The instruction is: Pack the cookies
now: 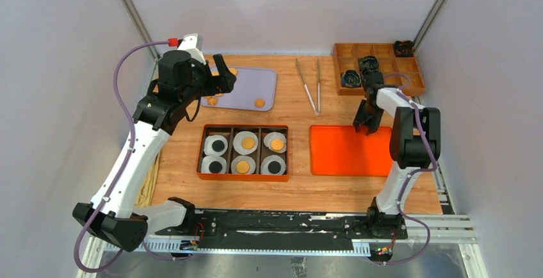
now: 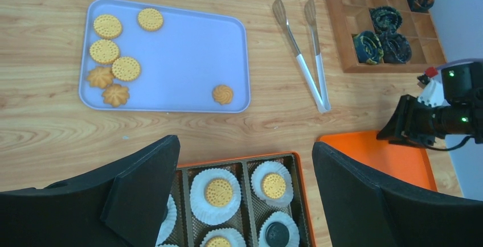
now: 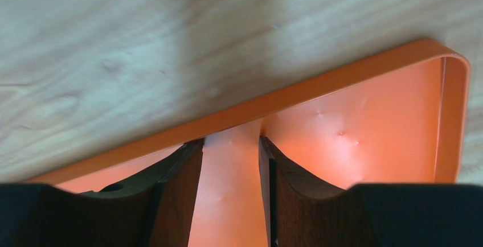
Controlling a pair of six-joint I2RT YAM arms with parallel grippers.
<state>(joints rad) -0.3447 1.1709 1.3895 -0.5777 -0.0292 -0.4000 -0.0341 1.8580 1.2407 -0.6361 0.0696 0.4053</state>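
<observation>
Left pincer [image 2: 245,147]: spread wide, empty, raised over the lilac tray [image 2: 188,59]. Right pincer [image 3: 230,143]: narrowly parted, empty, low over the orange tray [image 3: 364,122], well right of the lilac one. Cookies [image 2: 126,69]: seven loose on the lilac tray, six bunched left and one at the near-right corner; others sit in the box [image 1: 242,176] just nearer. Expect light, stiff, brittle discs; you take each across its rim, gently.

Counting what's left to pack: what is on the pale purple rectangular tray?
Seven golden round cookies lie on the pale purple tray: six clustered at its left end, one alone near the right. Overhead, the left arm covers several.
</observation>
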